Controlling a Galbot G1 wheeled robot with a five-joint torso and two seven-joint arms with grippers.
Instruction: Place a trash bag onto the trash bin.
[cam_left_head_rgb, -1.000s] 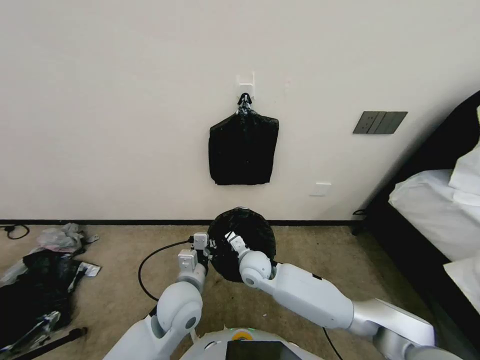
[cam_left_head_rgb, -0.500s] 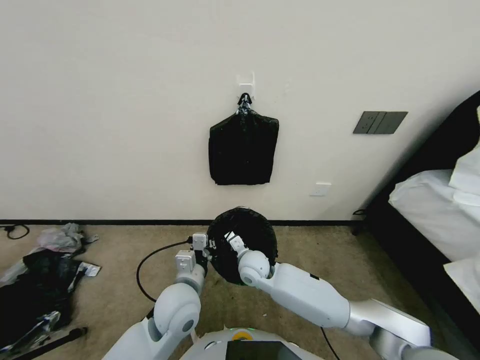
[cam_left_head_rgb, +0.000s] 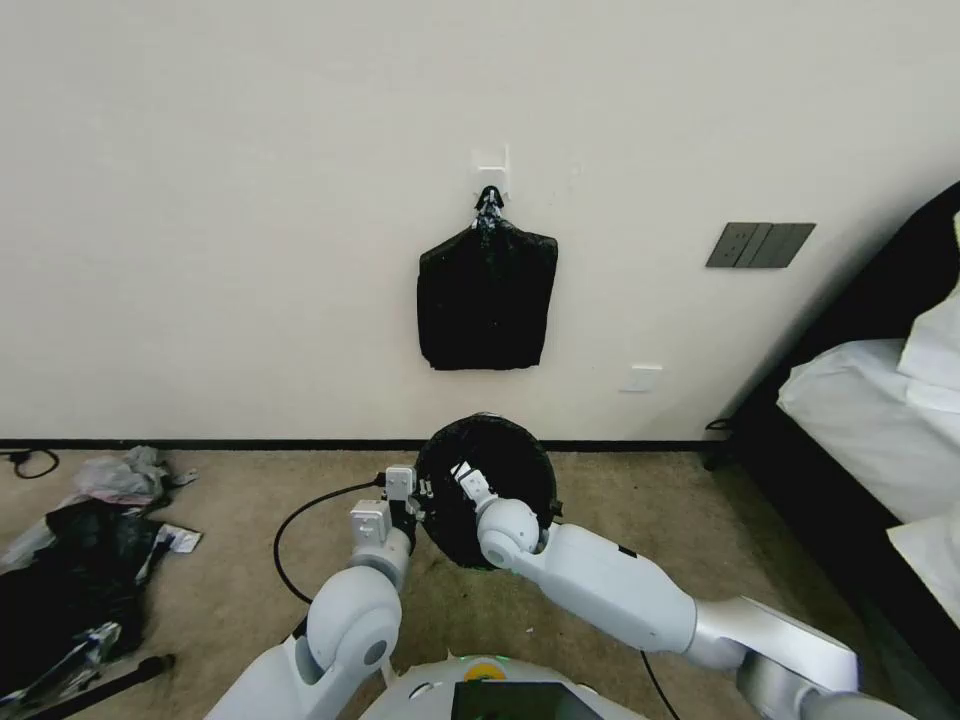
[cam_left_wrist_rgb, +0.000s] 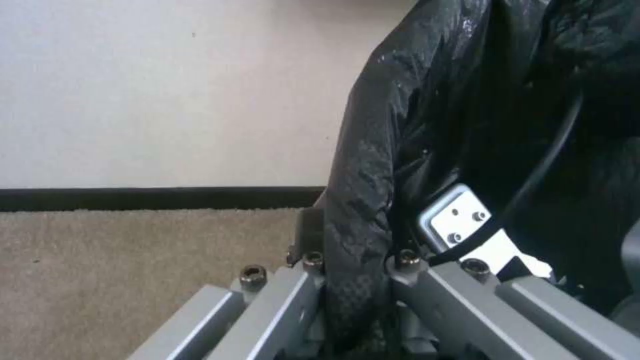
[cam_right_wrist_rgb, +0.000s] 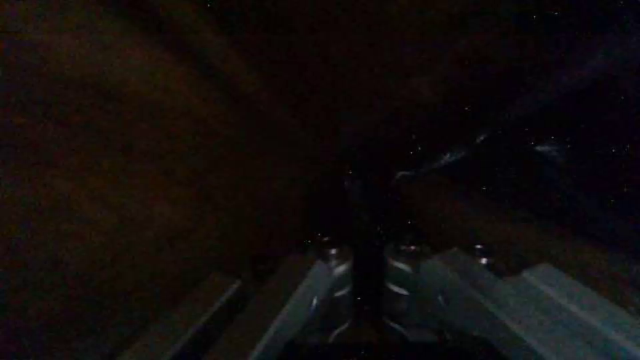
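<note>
The trash bag (cam_left_head_rgb: 500, 470), thin glossy black film, is spread open in a round mouth on the floor by the wall. The trash bin is hidden beneath it. My left gripper (cam_left_head_rgb: 418, 490) is at the bag's left rim. In the left wrist view the left gripper (cam_left_wrist_rgb: 353, 280) is shut on a wrinkled fold of the bag (cam_left_wrist_rgb: 373, 165). My right gripper (cam_left_head_rgb: 462, 470) reaches inside the bag's mouth. In the dark right wrist view the right gripper (cam_right_wrist_rgb: 367, 260) is closed on a strip of black film.
A flat sheaf of black bags (cam_left_head_rgb: 487, 295) hangs from a wall hook above. A heap of black plastic and scraps (cam_left_head_rgb: 70, 570) lies on the carpet at left. A black cable (cam_left_head_rgb: 300, 520) loops near my left arm. A bed (cam_left_head_rgb: 880, 420) stands at right.
Both arms have shifted only slightly. The bag's mouth has spread a touch wider to the right.
</note>
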